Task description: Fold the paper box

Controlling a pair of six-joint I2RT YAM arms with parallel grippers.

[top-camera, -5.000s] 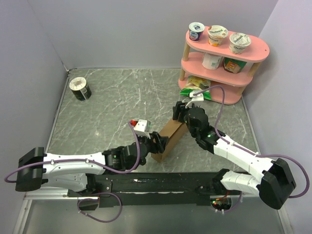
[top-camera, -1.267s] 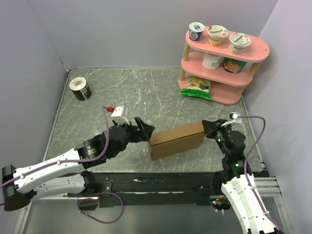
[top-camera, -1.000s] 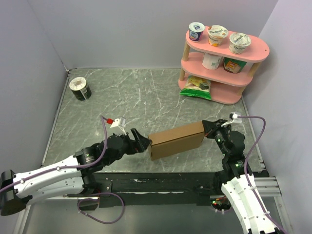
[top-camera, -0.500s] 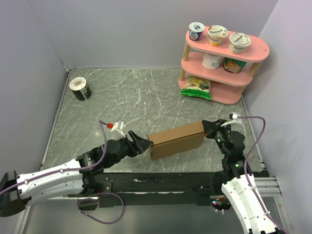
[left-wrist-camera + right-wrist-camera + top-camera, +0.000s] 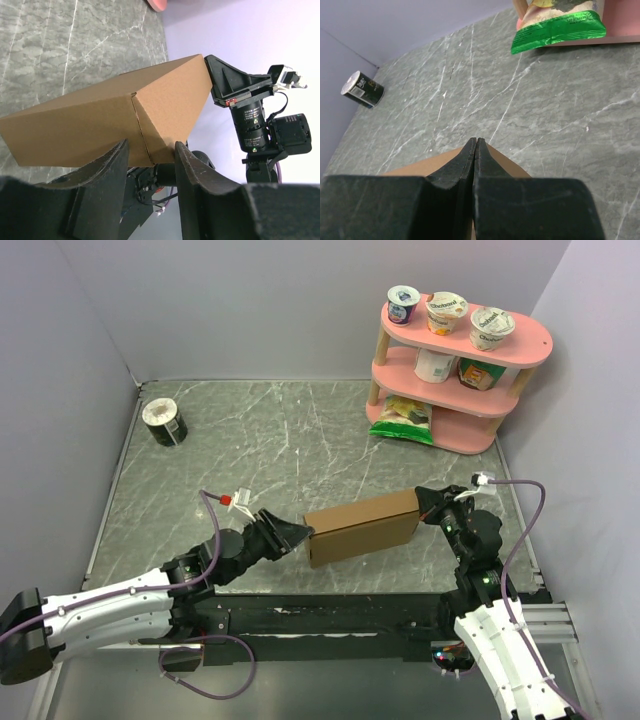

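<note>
The paper box (image 5: 362,528) is a shallow brown cardboard box lying near the table's front, its long side running left to right. My left gripper (image 5: 302,532) is at its left end. In the left wrist view the jaws stand half closed astride the box's (image 5: 100,120) near corner, one finger (image 5: 117,160) over the long side and the other (image 5: 187,165) beside the end face. I cannot see a firm pinch. My right gripper (image 5: 425,502) is shut with its closed tips (image 5: 476,141) against the box's (image 5: 507,162) right end, nothing between them.
A pink three-tier shelf (image 5: 520,335) with yogurt cups and small cartons stands at the back right. A green snack bag (image 5: 402,418) lies on its lowest tier. A dark can (image 5: 163,422) lies at the back left. Walls close in on three sides.
My left arm has shifted slightly left, its jaws at the box's left corner, and the jaws have narrowed. The box and the right arm have moved too, and the right gripper has shut.
</note>
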